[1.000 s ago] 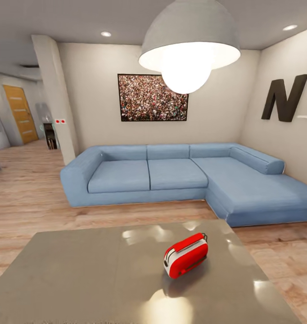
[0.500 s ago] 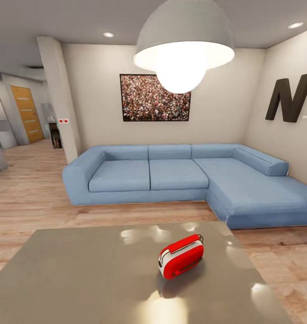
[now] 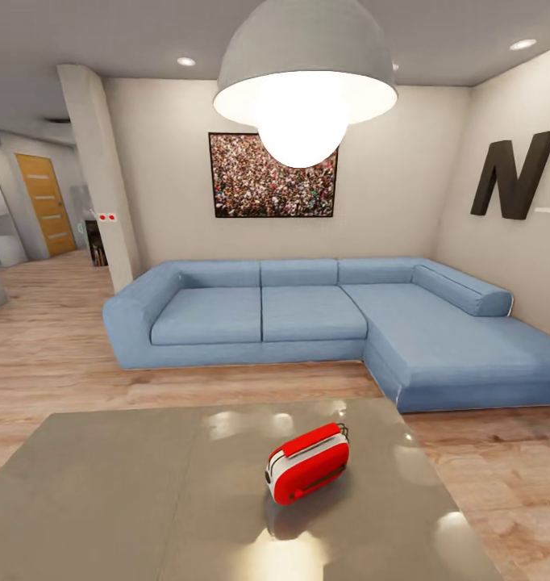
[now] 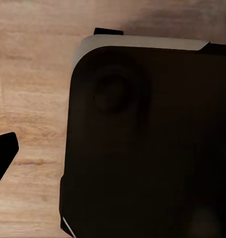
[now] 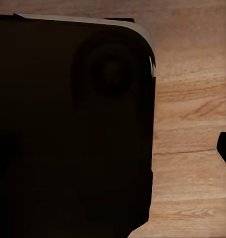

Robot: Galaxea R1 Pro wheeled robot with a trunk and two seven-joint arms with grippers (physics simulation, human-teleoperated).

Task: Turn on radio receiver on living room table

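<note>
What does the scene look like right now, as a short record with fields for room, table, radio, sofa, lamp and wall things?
room: living room with light wood floor and beige walls
table: low glossy grey table with a centre seam
radio: small bright-red radio with white side band, standing on the table right of the seam
sofa: blue L-shaped sofa beyond the table
lamp: big grey dome pendant lamp, lit
wall things: framed crowd picture; dark letter N
</note>
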